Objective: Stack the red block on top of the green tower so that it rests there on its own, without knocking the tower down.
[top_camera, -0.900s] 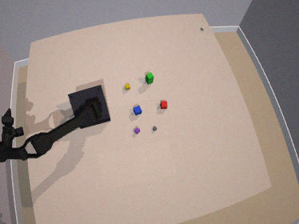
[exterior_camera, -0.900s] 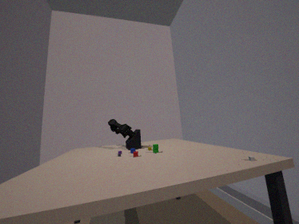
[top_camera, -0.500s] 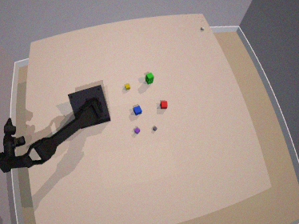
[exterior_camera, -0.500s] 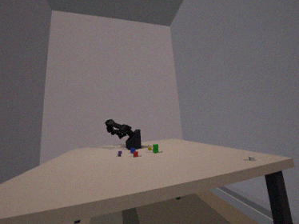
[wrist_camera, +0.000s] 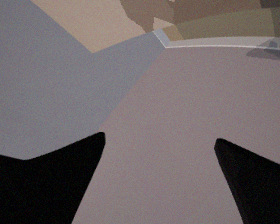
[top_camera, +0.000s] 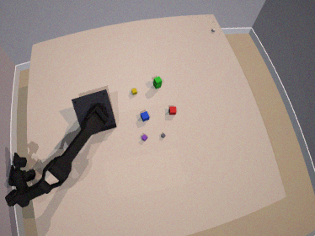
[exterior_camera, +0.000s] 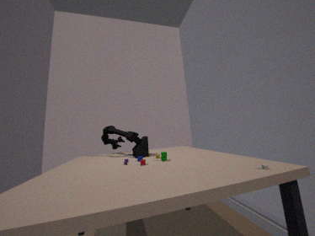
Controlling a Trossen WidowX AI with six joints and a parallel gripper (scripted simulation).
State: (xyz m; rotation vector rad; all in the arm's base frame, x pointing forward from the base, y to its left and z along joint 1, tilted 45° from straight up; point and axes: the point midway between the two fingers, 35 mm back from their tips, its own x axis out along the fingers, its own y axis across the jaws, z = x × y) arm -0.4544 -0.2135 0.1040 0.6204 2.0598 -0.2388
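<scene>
Tan table (top_camera: 219,160), red block (top_camera: 173,109), green tower (top_camera: 157,82)

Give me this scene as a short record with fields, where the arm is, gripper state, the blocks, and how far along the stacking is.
arm: reaches from its base out past the table's left edge, away from the blocks
gripper: open, holding nothing
red block: on the table, apart from the others
green tower: upright, nothing on top
other blocks: yellow block, blue block, purple block, grey block, each separate
wrist view: shows wall and floor, no blocks
progress: stacking not yet begun
</scene>
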